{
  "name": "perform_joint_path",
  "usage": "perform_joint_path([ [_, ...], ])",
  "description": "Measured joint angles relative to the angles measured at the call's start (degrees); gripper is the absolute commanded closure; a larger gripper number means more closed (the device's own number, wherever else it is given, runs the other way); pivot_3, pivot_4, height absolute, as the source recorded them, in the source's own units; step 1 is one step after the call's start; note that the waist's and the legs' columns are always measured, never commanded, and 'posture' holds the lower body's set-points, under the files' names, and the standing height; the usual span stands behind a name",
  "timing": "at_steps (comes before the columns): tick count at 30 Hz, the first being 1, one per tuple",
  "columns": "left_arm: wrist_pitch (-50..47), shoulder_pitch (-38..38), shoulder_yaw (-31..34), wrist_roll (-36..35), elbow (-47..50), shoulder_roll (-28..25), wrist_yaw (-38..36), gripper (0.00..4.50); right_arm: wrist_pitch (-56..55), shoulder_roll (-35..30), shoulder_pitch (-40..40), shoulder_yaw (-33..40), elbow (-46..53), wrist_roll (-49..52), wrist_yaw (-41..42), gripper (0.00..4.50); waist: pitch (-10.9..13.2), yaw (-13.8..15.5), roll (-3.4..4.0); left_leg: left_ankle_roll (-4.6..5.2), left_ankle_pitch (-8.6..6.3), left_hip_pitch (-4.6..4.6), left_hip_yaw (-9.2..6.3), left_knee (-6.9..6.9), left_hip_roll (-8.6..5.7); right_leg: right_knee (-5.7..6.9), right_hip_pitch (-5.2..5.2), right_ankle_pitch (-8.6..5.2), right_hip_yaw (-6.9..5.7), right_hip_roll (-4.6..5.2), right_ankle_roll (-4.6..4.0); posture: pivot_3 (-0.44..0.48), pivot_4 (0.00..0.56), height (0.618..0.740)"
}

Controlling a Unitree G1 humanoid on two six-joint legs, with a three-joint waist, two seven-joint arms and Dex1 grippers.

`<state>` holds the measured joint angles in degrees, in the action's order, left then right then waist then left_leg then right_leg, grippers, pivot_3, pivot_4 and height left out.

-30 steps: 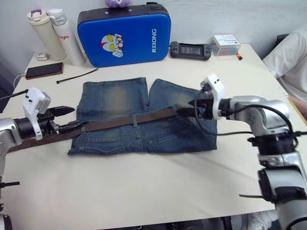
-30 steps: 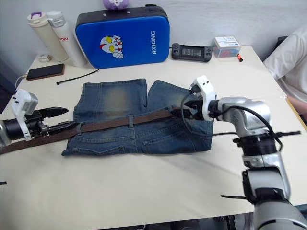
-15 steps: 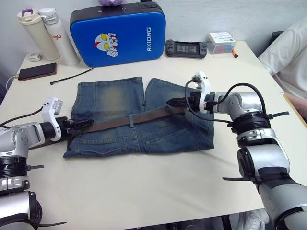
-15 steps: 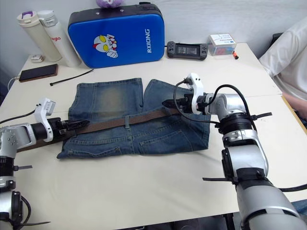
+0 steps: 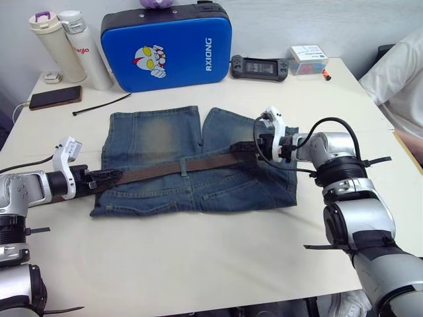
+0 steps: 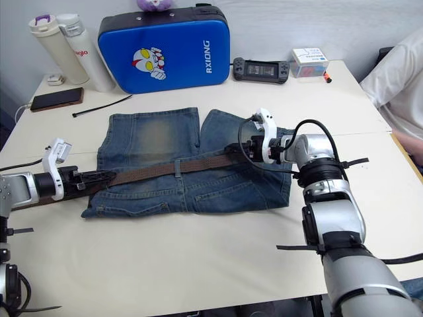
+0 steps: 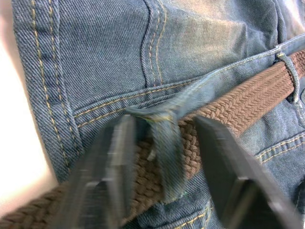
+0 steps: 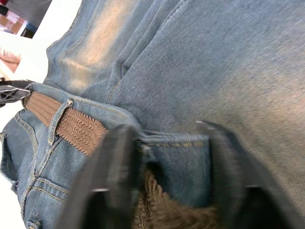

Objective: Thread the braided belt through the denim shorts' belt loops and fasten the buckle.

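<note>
the table (image 5: 198, 264) fills most of what i see, and the shorts (image 5: 158, 135) lie flat in the middle of it, waistband toward me, legs pointing far. the belt (image 5: 152, 172) runs left to right along that waistband, under a loop (image 5: 184, 166) at the centre, with its left tail trailing off the shorts onto the table by my left arm.

what changed over the last second: my left gripper (image 5: 106, 176) was spread wide just off the left edge of the shorts, and it has come in low onto the belt right at that edge. my right gripper (image 5: 244, 146) slid left along the waistband and then stayed about there. the belt itself sits about where it did, so i judge this as regripping, not threading progress. i can't make out the buckle, so fastening is not done.

poses now: both forearms lie low and nearly level over the table, pointing inward at each other. in the left wrist view the fingers (image 7: 109, 167) stand apart, straddling the belt and a loop (image 7: 167, 157) without closing on them. in the right wrist view the fingers (image 8: 116, 162) are likewise spread either side of the waistband fold where the belt end shows.
</note>
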<state>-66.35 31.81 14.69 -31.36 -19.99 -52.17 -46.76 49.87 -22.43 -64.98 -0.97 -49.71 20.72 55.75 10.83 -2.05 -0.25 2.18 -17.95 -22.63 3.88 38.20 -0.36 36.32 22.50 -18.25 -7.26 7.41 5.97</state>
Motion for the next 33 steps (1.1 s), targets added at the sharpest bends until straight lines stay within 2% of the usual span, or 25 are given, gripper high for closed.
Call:
perform_joint_path([
  [1, 0.1, 0.0, 0.0, 0.0, 0.0, 0.0, -0.4, 4.24, -0.7, -0.1, 0.4, -0.8, 0.6, -0.6, 0.8, 4.47, 0.0, 0.1, 0.00, 0.00, 0.00, 0.00, 0.00, 0.00, 0.00, 0.00, 0.00, 0.00, 0.00, 0.00, 0.00, 0.000, 0.150, 0.725],
  [2, 0.2, 0.0, 0.0, 0.0, 0.1, -0.1, -0.7, 4.37, -1.2, -0.1, 0.8, -1.2, 1.1, -1.1, 1.4, 4.49, 0.0, 0.1, 0.00, 0.00, 0.00, 0.00, -0.01, 0.02, 0.00, 0.03, 0.00, 0.00, 0.01, 0.00, 0.00, 0.000, 0.150, 0.725],
  [7, 3.7, -1.3, 0.0, 0.0, 2.7, -1.4, -4.4, 4.37, -8.3, -2.9, 7.1, -4.4, 12.8, -3.1, 6.8, 4.49, 0.0, 0.4, 0.00, -0.01, -0.01, -0.04, -0.05, 0.03, -0.06, 0.10, 0.06, 0.00, 0.02, 0.04, 0.00, 0.000, 0.150, 0.725],
  [10, 8.0, -5.7, 0.0, -0.5, 8.2, -3.3, -9.4, 4.37, -13.8, -6.9, 14.5, -5.4, 27.5, -2.3, 12.4, 4.49, 0.0, 0.4, 0.00, -0.02, -0.02, -0.15, -0.08, 0.01, -0.06, 0.06, 0.15, 0.00, 0.00, 0.05, 0.00, 0.000, 0.150, 0.725],
  [12, 12.7, -10.9, 0.3, -1.1, 13.9, -4.9, -14.6, 4.37, -17.3, -10.4, 20.8, -4.9, 40.1, -0.3, 15.9, 4.49, 0.0, 0.5, 0.00, -0.04, -0.03, -0.17, -0.12, -0.01, -0.04, -0.01, 0.16, 0.00, 0.00, 0.11, 0.00, 0.000, 0.150, 0.725],
  [15, 20.7, -17.7, 2.0, -1.1, 21.5, -6.0, -19.9, 4.37, -20.0, -13.6, 27.3, -3.1, 52.1, 2.9, 18.6, 4.49, 0.0, 0.6, 0.00, -0.05, -0.03, -0.20, -0.04, 0.02, 0.02, -0.37, 0.02, 0.00, 0.02, 0.14, 0.00, 0.000, 0.150, 0.725],
  [19, 34.0, -31.4, 5.8, 3.5, 33.7, -6.7, -22.6, 4.37, -19.5, -19.8, 40.5, 1.0, 66.3, 12.0, 24.5, 4.49, 0.0, 0.9, 0.01, -0.03, -0.04, -0.10, -0.05, 0.00, 0.04, -0.50, -0.14, 0.00, 0.03, 0.22, 0.00, 0.000, 0.150, 0.725],
  [24, 45.9, -41.8, 6.4, 10.8, 41.7, -6.7, -22.0, 4.37, -26.3, -23.5, 50.7, 2.3, 70.0, 11.7, 26.9, 4.49, 0.1, 1.9, 0.10, -0.07, -0.14, 0.61, 0.00, -0.12, 0.06, -0.89, -0.93, 0.00, 0.10, 0.29, 0.00, 0.000, 0.150, 0.725],
  [28, 53.7, -50.5, 4.8, 17.4, 44.5, -6.5, -20.7, 4.37, -41.1, -25.2, 59.2, 0.2, 66.9, 3.0, 27.5, 4.49, 0.1, 2.5, 0.12, -0.07, -0.24, 0.59, -0.02, -0.10, 0.07, -0.92, -0.94, 0.00, 0.11, 0.30, 0.00, 0.000, 0.150, 0.725],
  [31, 56.3, -52.2, 4.2, 19.5, 44.8, -6.5, -19.5, 4.37, -46.0, -26.8, 63.9, -1.6, 66.1, -0.4, 27.1, 4.49, 0.1, 3.0, 0.14, -0.06, -0.23, 0.58, -0.01, 0.00, 0.08, -0.90, -0.96, 0.00, 0.11, 0.31, 0.00, 0.000, 0.150, 0.725],
  [33, 55.7, -53.3, 3.9, 19.6, 45.8, -6.8, -19.4, 3.60, -48.7, -28.3, 66.5, -2.4, 66.8, -2.0, 26.8, 4.50, 0.1, 3.2, 0.14, -0.06, -0.23, 0.62, -0.01, 0.01, 0.08, -0.91, -1.01, 0.00, 0.11, 0.31, 0.00, 0.000, 0.150, 0.725],
])
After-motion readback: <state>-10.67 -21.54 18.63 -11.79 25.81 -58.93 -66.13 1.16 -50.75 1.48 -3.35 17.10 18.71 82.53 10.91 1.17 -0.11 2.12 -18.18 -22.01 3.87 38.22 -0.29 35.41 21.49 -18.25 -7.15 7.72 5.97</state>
